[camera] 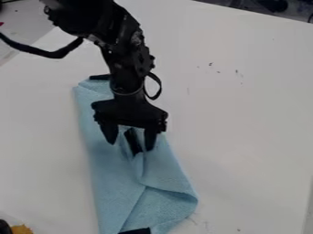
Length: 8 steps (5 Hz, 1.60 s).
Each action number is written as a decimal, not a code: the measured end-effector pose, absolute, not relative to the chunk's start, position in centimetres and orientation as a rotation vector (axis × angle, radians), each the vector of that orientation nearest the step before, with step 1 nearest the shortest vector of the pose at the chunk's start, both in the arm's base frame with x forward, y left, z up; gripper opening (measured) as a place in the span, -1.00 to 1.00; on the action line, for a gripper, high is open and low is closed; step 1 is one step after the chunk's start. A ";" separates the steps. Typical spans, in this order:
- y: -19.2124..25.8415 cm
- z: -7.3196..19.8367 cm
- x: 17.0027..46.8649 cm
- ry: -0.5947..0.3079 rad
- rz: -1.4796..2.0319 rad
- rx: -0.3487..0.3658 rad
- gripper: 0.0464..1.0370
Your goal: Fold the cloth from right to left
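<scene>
In the camera view, taken as a clock face, the black arm comes in from 11 o'clock and its gripper (131, 145) hangs just on the 7 o'clock side of the centre. Its two fingers are spread well apart, one towards 9 o'clock and the other towards 3, with a wide gap between them. They point down over the upper half of the light blue cloth (114, 183). Whether their tips touch the fabric I cannot tell. In the gap a short black strip (133, 141) lies at a slant on the cloth, apart from the finger on the 9 o'clock side and close to the one on the 3 o'clock side.

The cloth lies lengthwise on the white table (250, 132), from 10 o'clock down to the edge at 6 and 7. A raised crease runs from the strip towards 6 o'clock, then splits into folds, one edge curving out to a rounded bulge at 5 o'clock. One black patch (99, 77) sits at the cloth's 10 o'clock end, another near 6 o'clock at the bottom edge. Towards 7 o'clock, in the corner, is something orange (22, 229) beside something black (5, 227).
</scene>
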<state>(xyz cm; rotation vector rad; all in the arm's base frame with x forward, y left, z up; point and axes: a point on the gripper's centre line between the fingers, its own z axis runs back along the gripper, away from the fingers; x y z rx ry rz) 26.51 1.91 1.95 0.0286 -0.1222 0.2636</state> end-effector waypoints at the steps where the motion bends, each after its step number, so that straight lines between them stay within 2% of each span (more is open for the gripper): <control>1: 2.3 1.1 26.7 -0.100 0.250 0.016 0.93; 2: 2.8 1.3 26.7 -0.089 0.245 0.024 0.93; 5: 5.5 2.6 23.6 -0.105 0.315 0.071 0.93; 6: 5.3 2.6 24.0 -0.127 0.307 0.060 0.93; 7: 3.5 4.5 27.1 -0.197 0.249 0.050 0.93; 8: 1.6 5.7 29.4 -0.223 0.222 0.031 0.93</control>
